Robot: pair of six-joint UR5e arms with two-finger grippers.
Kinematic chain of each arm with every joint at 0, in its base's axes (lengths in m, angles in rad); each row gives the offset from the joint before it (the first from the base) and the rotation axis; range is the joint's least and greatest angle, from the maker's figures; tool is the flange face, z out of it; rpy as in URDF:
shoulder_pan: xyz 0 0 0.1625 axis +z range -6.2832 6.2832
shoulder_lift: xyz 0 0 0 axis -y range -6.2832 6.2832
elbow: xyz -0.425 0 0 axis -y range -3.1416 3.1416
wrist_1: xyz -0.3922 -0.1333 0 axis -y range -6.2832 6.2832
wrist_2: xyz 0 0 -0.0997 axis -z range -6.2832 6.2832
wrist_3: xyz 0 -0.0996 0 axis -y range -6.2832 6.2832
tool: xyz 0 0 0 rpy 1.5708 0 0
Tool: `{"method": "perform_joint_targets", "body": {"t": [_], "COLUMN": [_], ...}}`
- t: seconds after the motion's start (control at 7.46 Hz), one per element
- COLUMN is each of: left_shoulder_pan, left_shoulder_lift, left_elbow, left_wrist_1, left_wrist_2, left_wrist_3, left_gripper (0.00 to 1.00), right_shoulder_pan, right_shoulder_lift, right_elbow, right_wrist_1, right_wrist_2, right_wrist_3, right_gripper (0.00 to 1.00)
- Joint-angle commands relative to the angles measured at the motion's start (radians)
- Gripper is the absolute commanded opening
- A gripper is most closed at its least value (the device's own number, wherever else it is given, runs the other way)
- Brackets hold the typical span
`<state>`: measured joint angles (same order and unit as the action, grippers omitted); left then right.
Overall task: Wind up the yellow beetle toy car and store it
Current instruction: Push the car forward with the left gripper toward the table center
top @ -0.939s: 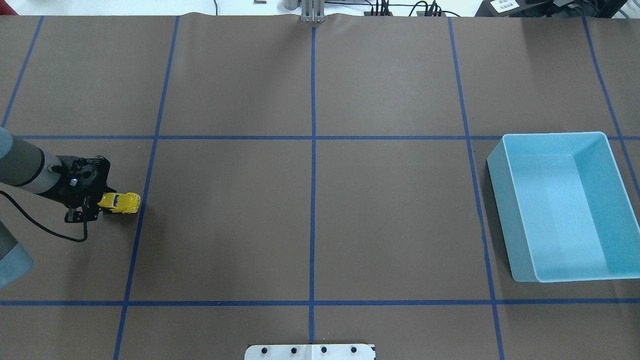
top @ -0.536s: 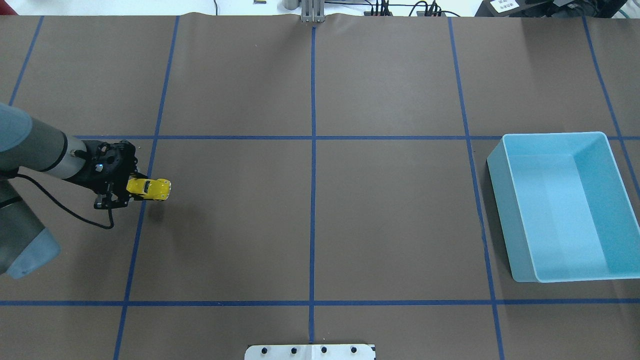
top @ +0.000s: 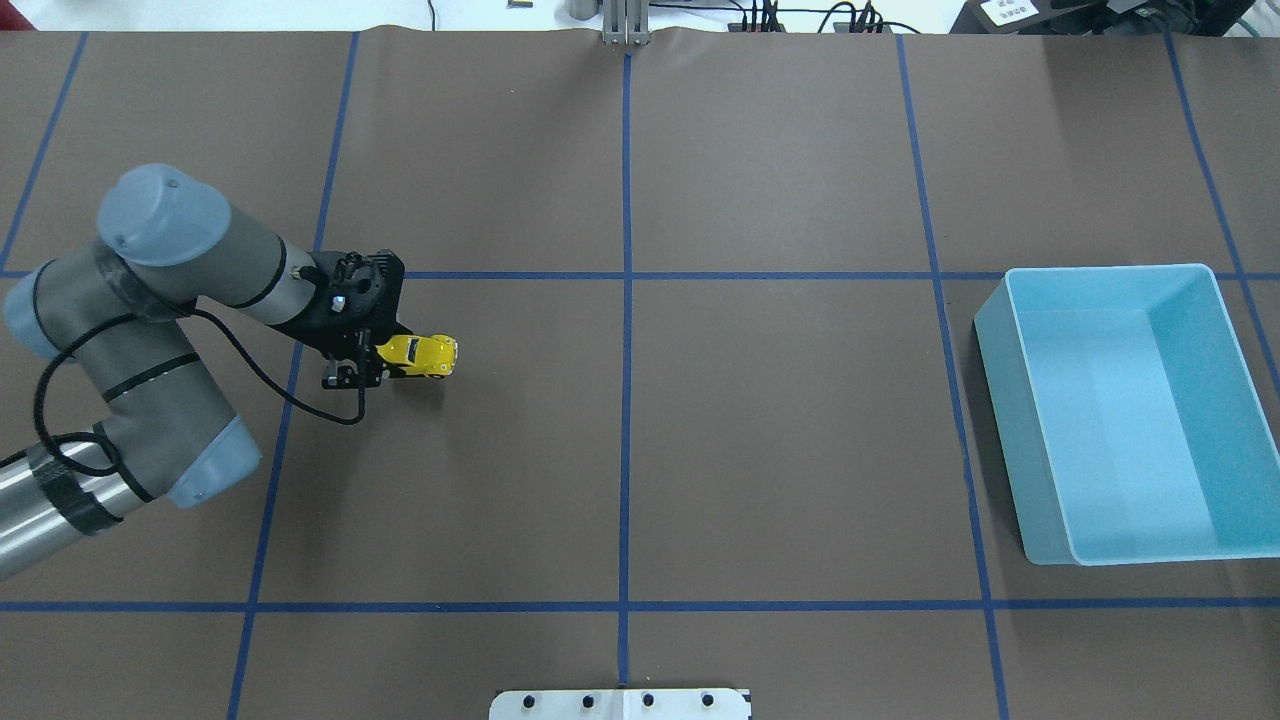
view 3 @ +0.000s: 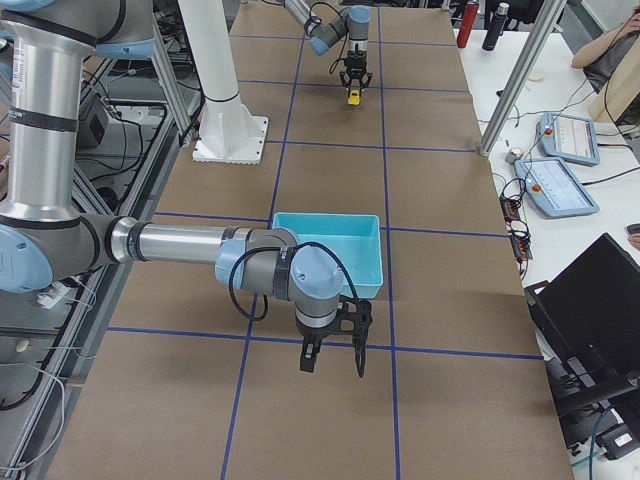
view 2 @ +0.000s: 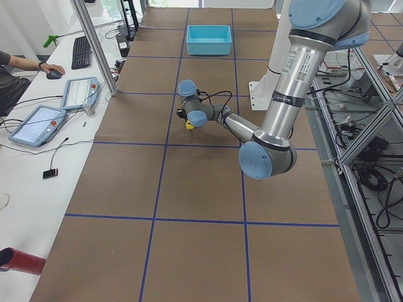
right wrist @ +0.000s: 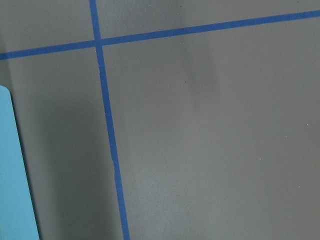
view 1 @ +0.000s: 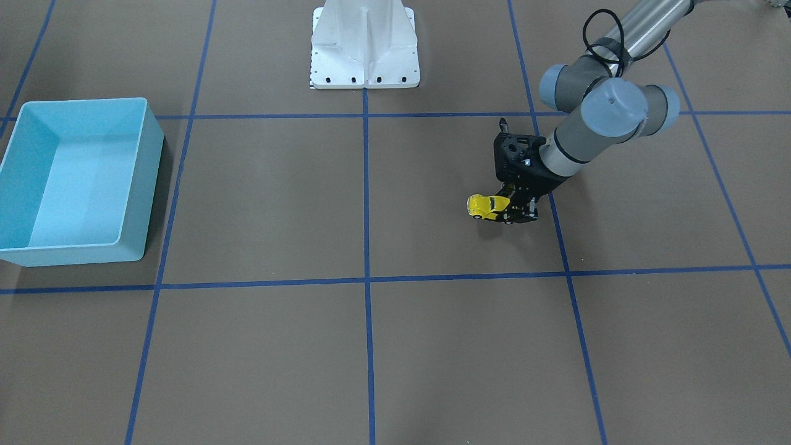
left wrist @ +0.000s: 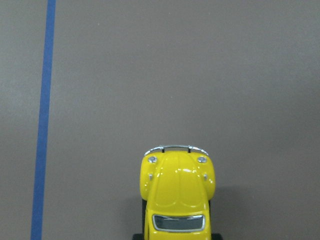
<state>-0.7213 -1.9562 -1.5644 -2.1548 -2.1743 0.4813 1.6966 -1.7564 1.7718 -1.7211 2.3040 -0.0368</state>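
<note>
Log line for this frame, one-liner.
left gripper: shut on yellow beetle toy car | right gripper: open, beside light blue bin | bin: empty | car: not yet stored

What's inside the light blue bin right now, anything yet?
Nothing shows inside the light blue bin: floor and inner walls look bare from overhead and the front, with no corner hidden. The yellow beetle toy car sits in the left gripper, well away.
</note>
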Motion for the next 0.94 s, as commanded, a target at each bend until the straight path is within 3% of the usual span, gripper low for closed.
{"method": "perform_joint_targets", "body": {"t": [0.0,0.8], "left_shoulder_pan": [0.022,0.005], "left_shoulder_lift": [-0.035,-0.012], "left_elbow": [0.029,0.029], "left_wrist_1": [0.048,0.062], "left_wrist_2": [-0.002,-0.021], "left_wrist_3": [0.0,0.063], "left_gripper": [0.0,0.0], "right_shoulder_pan": [0.0,0.0], "right_shoulder_lift": [0.0,0.0], "right_elbow": [0.0,0.002], "right_wrist_1": [0.0,0.0], "right_wrist_2": [0.0,0.0], "right_wrist_3": [0.0,0.0], "right_gripper": [1.0,1.0]}}
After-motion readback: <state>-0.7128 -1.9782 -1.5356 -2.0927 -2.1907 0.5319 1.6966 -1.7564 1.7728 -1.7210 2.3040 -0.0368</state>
